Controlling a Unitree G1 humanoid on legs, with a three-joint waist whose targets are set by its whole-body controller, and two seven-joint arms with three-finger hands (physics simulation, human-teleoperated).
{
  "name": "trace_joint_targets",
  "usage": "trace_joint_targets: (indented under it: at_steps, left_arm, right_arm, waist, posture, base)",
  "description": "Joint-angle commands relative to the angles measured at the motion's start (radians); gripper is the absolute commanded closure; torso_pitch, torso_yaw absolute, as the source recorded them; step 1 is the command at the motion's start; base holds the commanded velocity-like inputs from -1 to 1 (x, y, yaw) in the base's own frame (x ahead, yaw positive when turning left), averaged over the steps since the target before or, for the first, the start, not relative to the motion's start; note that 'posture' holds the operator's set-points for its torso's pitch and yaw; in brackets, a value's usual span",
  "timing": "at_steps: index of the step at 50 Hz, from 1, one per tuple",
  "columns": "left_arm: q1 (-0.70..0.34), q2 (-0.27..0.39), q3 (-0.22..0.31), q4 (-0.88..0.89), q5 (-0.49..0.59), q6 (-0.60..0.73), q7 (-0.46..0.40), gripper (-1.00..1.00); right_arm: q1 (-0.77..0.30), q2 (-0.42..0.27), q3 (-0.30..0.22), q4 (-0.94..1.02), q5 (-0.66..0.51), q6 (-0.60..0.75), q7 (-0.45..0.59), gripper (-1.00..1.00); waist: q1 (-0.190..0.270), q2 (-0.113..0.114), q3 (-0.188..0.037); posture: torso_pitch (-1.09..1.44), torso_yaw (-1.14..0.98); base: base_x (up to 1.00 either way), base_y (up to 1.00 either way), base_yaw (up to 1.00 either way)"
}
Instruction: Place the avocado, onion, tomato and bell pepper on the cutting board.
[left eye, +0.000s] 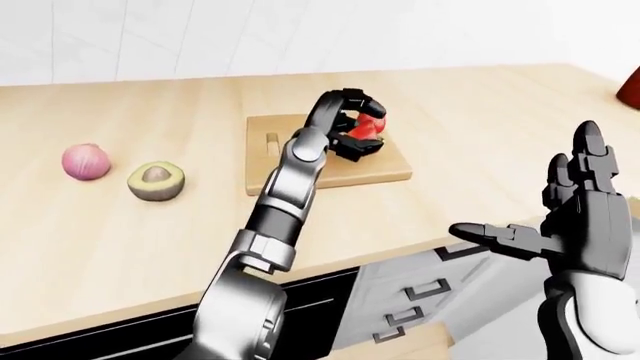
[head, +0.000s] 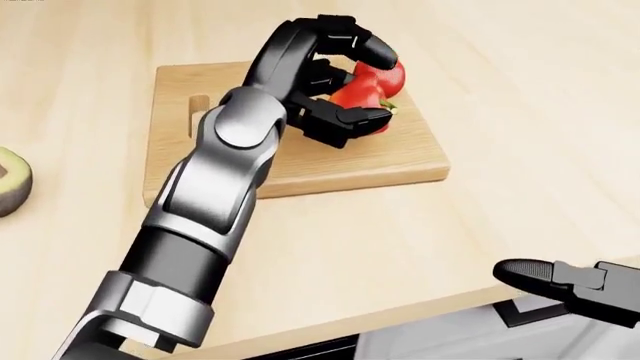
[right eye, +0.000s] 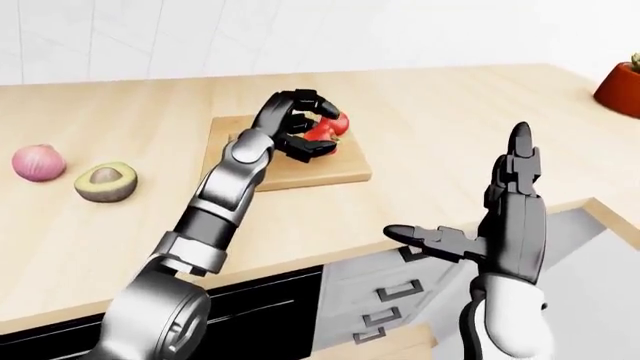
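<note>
Black fingers (head: 352, 118) of the left hand (head: 335, 82) curled round the red bell pepper (head: 362, 94) on the cutting board (head: 300, 161), thumb below, two fingers arched over the top. Right behind it, partly hidden by the fingers, sat the tomato (head: 396, 75), also on the board. Out on the pale wooden counter (left eye: 150, 232), well left of the board, the halved avocado (left eye: 156, 181) lay cut side up, the pink onion (left eye: 86, 161) just beyond it. Down at the counter's edge the right hand (right eye: 505, 225) stood upright, fingers together and thumb out, holding nothing. A terracotta pot (right eye: 620, 84) stood far right.
</note>
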Motion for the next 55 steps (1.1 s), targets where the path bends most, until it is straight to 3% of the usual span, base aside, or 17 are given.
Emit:
trace_joint_targets:
  at_steps: [1, 22, 33, 47, 50, 51, 55]
  left_arm:
    - [-0.035, 0.0, 0.001, -0.059, 0.001, -0.029, 0.006, 0.15]
    - [-0.002, -0.006, -0.003, -0.127, 0.012, 0.012, -0.006, -0.3]
    - [-0.032, 0.027, 0.014, -0.228, -0.003, 0.095, -0.006, -0.18]
    - [-0.087, 0.158, 0.08, -0.416, -0.061, 0.259, 0.029, -0.17]
    - [-0.053, 0.198, 0.091, -0.523, -0.076, 0.332, 0.034, -0.52]
    - [-0.044, 0.211, 0.093, -0.553, -0.077, 0.365, 0.034, -0.96]
    - [-0.029, 0.241, 0.105, -0.597, -0.081, 0.394, 0.046, -1.0]
  right_arm:
    - [-0.015, -0.009, -0.003, -0.028, -0.005, -0.03, -0.006, -1.0]
    - [-0.002, 0.001, 0.006, -0.021, -0.008, -0.048, -0.013, -1.0]
    - [0.0, -0.001, -0.005, -0.03, -0.003, -0.041, -0.007, -1.0]
    - [-0.005, -0.004, 0.002, -0.018, -0.004, -0.051, -0.013, -1.0]
    - [-0.008, -0.005, 0.0, -0.016, -0.002, -0.05, -0.013, -1.0]
    - [-0.013, -0.005, 0.005, -0.012, -0.004, -0.048, -0.015, -1.0]
    - [-0.02, -0.007, 0.014, -0.008, -0.008, -0.045, -0.02, -1.0]
  waist:
    - [-0.001, -0.004, -0.023]
    - [-0.004, -0.003, -0.025]
    - [-0.005, -0.001, -0.022]
    - [-0.007, 0.005, -0.013]
    - [-0.008, 0.007, -0.01]
    - [-0.009, 0.009, -0.009]
    - [-0.004, 0.012, -0.007]
  posture:
    - [0.0, -0.25]
    - [0.0, -0.25]
    - [0.0, -0.25]
    - [0.0, -0.25]
    - [0.0, -0.25]
    - [0.0, -0.25]
    - [0.0, -0.23]
  base:
    - [0.0, 0.0, 0.0]
    - [0.0, 0.0, 0.0]
    - [0.0, 0.0, 0.0]
    - [0.0, 0.0, 0.0]
    - [0.0, 0.0, 0.0]
    - [0.0, 0.0, 0.0]
    - [0.0, 0.0, 0.0]
